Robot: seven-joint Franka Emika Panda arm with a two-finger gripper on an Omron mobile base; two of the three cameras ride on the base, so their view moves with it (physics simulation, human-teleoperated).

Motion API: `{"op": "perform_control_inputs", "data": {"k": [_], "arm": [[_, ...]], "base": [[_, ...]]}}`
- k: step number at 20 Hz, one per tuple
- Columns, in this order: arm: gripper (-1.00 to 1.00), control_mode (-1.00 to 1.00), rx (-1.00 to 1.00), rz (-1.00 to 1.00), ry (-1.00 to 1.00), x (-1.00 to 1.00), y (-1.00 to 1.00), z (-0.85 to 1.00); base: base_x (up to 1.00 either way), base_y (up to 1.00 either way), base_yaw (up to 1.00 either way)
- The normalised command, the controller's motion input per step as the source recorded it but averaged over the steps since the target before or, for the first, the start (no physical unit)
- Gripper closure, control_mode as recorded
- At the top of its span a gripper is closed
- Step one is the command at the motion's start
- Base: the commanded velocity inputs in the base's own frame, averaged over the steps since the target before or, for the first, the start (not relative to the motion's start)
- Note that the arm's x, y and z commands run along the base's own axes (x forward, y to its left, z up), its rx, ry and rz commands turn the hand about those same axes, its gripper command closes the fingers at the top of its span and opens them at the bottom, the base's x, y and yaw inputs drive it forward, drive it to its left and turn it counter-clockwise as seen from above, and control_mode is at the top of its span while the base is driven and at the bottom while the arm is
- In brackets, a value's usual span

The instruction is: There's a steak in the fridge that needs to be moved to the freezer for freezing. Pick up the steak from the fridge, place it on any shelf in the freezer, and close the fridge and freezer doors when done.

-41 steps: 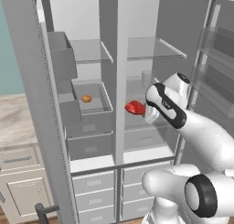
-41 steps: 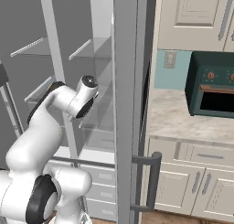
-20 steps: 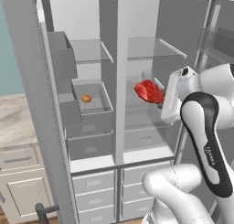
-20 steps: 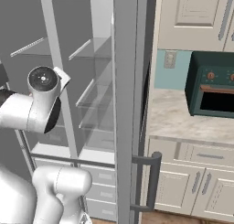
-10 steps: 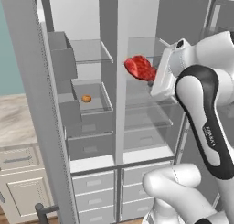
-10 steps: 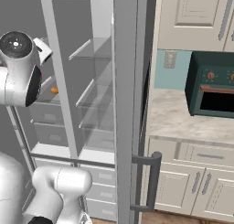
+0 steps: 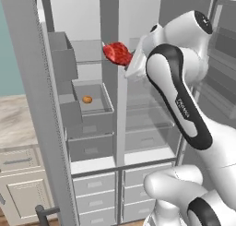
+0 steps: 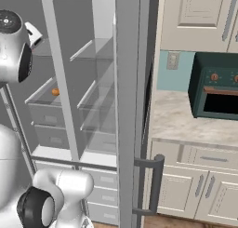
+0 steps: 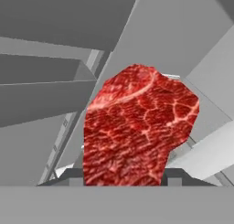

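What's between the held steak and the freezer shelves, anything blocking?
Nothing visible blocks it. The gripper holds the steak in front of the grey divider, at upper-shelf height. The freezer stands open just beside it; the orange item sits lower, on a shelf.

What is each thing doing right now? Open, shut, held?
Steak: held up in the claw, in front of the divider.
Claw: shut on the steak.
Fridge door: open.
Freezer door: open.
Orange item: sitting on a freezer shelf.
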Motion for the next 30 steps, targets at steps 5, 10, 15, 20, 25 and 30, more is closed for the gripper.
{"op": "perform_control_inputs", "data": {"k": [5, 10, 15, 20, 25, 30], "arm": [[1.0, -1.0, 0.09, -0.02, 0.0, 0.52, 0.32, 0.0], [1.0, -1.0, 0.04, 0.0, 0.01, 0.67, 0.13, -0.1], [1.0, -1.0, -0.08, -0.05, 0.0, 0.51, 0.55, -0.01], [1.0, -1.0, -0.11, -0.08, 0.0, 0.46, 0.58, -0.01], [1.0, -1.0, 0.0, 0.0, 0.02, 0.35, 0.0, 0.0], [1.0, -1.0, 0.0, 0.0, 0.0, 0.21, -0.04, 0.0]], "base": [[0.0, 0.0, 0.0], [0.0, 0.0, 0.0], [0.0, 0.0, 0.0], [0.0, 0.0, 0.0], [0.0, 0.0, 0.0], [0.0, 0.0, 0.0]]}}
